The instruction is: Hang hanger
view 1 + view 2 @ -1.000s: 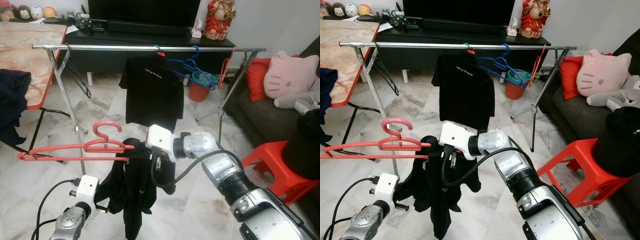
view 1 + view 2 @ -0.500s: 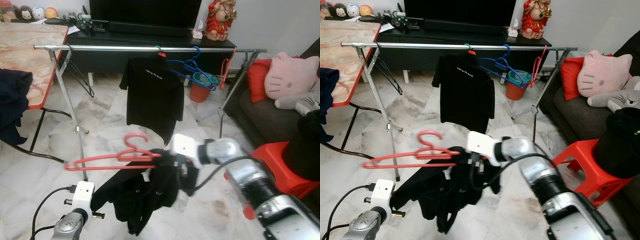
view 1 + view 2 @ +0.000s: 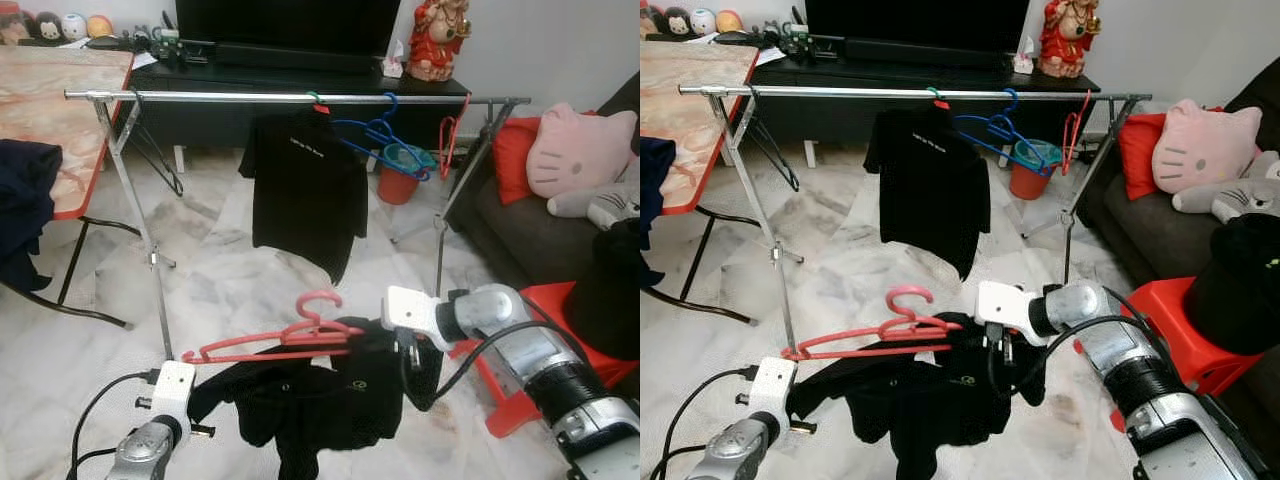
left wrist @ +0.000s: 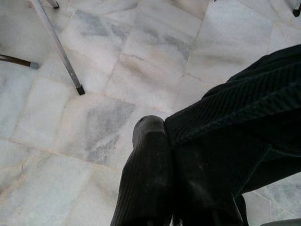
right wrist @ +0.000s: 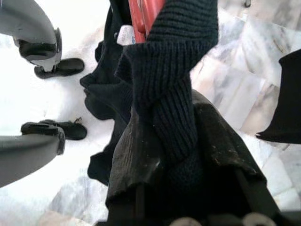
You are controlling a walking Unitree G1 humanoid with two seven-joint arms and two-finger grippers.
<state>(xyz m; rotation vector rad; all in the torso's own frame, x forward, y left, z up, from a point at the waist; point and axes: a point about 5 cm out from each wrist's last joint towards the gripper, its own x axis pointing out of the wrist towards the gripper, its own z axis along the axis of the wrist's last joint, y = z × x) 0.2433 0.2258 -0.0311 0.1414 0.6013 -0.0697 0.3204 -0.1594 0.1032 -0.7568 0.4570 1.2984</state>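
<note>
A red hanger (image 3: 270, 345) lies level at knee height, hook (image 3: 318, 300) up, with a black garment (image 3: 330, 405) draped from it. My right gripper (image 5: 176, 117) is shut on the hanger's right end, with the garment's knitted cloth bunched between the fingers. My left gripper (image 4: 162, 155), low on the left, is shut on the garment's other edge. Farther off stands a silver rail (image 3: 220, 96). It carries a black T-shirt (image 3: 305, 180), blue hangers (image 3: 375, 135) and a red hanger (image 3: 447, 132).
A marble-top table (image 3: 50, 100) with dark cloth (image 3: 25, 215) over its edge stands on the left. The rack's legs (image 3: 150, 260) rise from the marble floor. On the right are a red stool (image 3: 545, 310) and a sofa with a pink cushion (image 3: 578, 150). A red bucket (image 3: 398, 182) stands behind the rail.
My right gripper has swung right and lower with the red hanger. The black garment, bunched a second ago, now hangs spread between the two grippers.
</note>
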